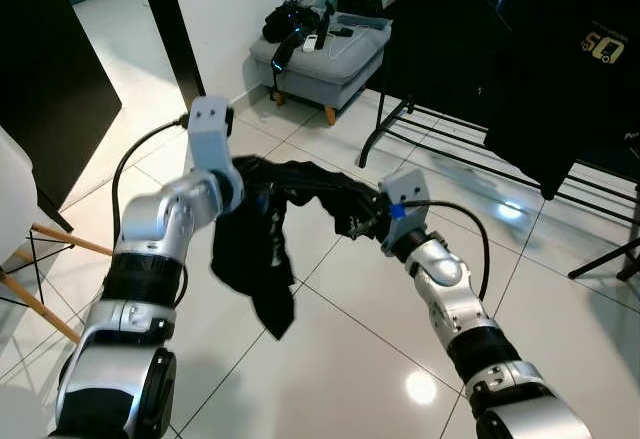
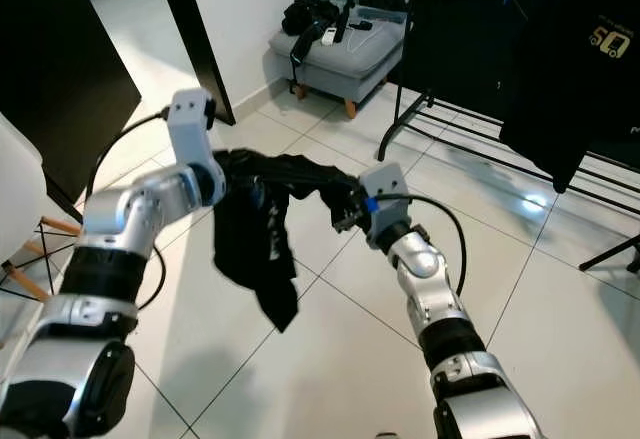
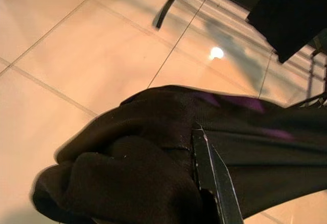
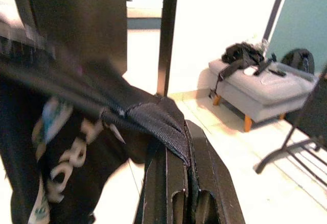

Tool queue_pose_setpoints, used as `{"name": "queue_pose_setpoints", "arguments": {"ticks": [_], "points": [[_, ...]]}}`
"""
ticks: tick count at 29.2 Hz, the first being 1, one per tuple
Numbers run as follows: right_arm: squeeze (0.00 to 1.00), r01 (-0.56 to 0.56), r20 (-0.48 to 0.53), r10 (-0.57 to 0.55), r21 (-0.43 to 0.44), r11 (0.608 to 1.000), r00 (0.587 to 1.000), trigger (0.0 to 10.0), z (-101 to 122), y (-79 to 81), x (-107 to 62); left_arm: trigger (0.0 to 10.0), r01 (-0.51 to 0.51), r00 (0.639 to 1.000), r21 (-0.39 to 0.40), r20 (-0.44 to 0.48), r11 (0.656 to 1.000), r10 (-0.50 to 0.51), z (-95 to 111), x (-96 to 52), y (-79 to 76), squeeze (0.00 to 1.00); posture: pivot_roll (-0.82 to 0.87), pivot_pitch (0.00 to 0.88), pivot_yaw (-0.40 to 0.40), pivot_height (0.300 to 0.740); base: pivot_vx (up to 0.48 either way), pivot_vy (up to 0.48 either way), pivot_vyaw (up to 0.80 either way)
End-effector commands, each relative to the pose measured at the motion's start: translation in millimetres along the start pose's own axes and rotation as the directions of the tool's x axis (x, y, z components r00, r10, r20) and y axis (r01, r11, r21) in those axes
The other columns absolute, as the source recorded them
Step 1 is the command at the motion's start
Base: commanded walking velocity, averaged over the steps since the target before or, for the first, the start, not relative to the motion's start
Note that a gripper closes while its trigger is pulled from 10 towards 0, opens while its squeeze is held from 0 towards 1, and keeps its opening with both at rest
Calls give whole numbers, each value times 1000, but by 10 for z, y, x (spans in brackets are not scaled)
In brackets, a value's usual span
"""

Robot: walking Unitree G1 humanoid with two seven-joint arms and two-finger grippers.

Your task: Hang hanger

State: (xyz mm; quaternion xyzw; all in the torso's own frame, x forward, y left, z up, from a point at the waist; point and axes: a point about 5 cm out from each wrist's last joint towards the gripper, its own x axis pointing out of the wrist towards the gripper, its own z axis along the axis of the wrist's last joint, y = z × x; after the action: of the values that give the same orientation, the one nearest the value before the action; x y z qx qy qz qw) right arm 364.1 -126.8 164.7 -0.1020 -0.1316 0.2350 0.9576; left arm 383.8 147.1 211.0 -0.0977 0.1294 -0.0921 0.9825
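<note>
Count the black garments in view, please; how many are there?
2: a black printed shirt stretched between the left gripper and right gripper, and a black shirt hanging on the black metal rack. Others may be hidden.

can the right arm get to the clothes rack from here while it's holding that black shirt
Probably not yet. The right gripper is shut on the black shirt, shared with the left gripper, and open floor lies between it and the clothes rack.

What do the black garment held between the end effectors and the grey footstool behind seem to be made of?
Black garment: soft matte knit fabric, probably cotton; it drapes limp, with a stitched hem. Grey footstool: fabric upholstery, seemingly woven, on wooden-looking legs.
</note>
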Motion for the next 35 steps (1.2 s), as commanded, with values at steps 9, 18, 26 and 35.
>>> {"name": "queue_pose_setpoints", "arguments": {"ticks": [9,18,26,35], "points": [[0,-54,20,55,-45,998,998,0,198,-240,21,10000,-311,948,281,157,908,277,-39,-149,605,0,-28,131,59,740,0,0,0],[0,-340,-91,329,-166,926,940,0,230,-273,-31,10000,-110,976,376,218,920,28,62,-110,440,0,-42,126,53,740,0,0,0],[0,-680,-423,583,-117,724,694,0,58,-416,-270,10000,215,969,503,-3,837,-247,-400,-10,-20,0,-64,137,32,740,0,0,0],[0,-770,-465,635,-188,609,617,0,99,-422,-357,10000,370,926,510,-131,776,-355,-683,-56,-169,0,-68,146,29,740,0,0,0]]}}
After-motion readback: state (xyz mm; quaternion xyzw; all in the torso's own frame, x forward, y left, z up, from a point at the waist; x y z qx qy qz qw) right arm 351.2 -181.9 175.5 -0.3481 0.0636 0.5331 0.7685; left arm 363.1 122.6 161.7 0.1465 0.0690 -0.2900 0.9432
